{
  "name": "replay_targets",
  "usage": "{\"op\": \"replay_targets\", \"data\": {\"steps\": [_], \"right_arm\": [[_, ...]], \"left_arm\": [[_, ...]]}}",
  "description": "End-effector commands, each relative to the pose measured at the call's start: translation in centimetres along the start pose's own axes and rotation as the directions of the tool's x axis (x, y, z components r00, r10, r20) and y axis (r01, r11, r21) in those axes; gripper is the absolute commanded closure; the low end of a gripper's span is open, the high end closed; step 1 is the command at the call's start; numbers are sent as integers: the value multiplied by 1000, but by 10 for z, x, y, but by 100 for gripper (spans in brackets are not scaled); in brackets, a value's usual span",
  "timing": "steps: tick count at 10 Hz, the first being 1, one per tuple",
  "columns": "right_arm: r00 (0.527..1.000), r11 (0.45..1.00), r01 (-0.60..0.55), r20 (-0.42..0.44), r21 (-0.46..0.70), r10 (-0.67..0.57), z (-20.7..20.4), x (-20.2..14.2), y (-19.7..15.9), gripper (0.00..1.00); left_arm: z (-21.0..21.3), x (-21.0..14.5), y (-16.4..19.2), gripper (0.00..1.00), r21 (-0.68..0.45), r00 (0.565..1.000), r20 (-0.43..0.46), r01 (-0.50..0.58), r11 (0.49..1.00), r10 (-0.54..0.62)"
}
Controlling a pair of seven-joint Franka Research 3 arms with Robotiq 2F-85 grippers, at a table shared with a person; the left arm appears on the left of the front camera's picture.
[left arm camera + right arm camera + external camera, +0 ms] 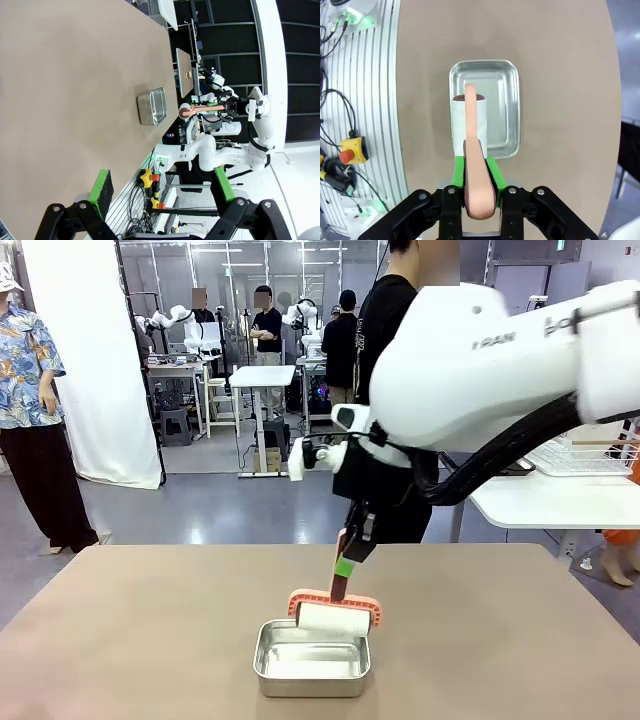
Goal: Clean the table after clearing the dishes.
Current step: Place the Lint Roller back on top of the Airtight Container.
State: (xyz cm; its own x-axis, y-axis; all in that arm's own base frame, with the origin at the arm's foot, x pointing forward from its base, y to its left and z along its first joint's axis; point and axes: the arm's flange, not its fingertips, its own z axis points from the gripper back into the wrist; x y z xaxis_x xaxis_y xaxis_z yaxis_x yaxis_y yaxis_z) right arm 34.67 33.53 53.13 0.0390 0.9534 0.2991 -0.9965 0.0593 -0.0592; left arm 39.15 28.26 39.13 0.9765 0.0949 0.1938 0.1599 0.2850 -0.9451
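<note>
From the front, your right gripper (pixel 347 562) was clamped on the handle of a salmon-pink lint roller (pixel 334 612), whose white roll hung over the far rim of a steel pan (pixel 311 660) near the middle of the tan table (pixel 130 630). A person in black (pixel 385 310) stood at the far side, behind the arm.

On the left wrist camera, your left gripper (pixel 160 187) hung with its green pads (pixel 104 186) spread wide and nothing between them, off the table's edge; the pan sat farther along the tabletop, and the right arm's roller was held up in the air.

On the right wrist camera, your fingers (pixel 458 172) pinched the pink handle, the white roll lying directly above the pan's left half.
</note>
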Motion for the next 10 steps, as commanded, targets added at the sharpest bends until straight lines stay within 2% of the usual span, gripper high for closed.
{"op": "replay_targets", "data": {"steps": [1,2,3,8,10], "right_arm": [[996,996,-87,-6,-33,87,-4,13,-6,78],[990,990,-138,-27,-40,137,-7,14,-3,78],[999,999,-42,-6,-4,42,-4,9,0,78],[998,998,-56,-12,-7,56,-6,10,-6,78],[996,996,-90,22,9,90,-30,11,-11,78]], "left_arm": [[1,-4,-2,0,-1,1000,7,5,1000,-5],[1,-4,-2,0,-1,1000,7,5,1000,-5],[1,-4,-2,0,-1,1000,7,5,1000,-5],[1,-4,-2,0,-1,1000,7,5,1000,-5],[1,-4,-2,0,-1,1000,7,5,1000,-5]]}}
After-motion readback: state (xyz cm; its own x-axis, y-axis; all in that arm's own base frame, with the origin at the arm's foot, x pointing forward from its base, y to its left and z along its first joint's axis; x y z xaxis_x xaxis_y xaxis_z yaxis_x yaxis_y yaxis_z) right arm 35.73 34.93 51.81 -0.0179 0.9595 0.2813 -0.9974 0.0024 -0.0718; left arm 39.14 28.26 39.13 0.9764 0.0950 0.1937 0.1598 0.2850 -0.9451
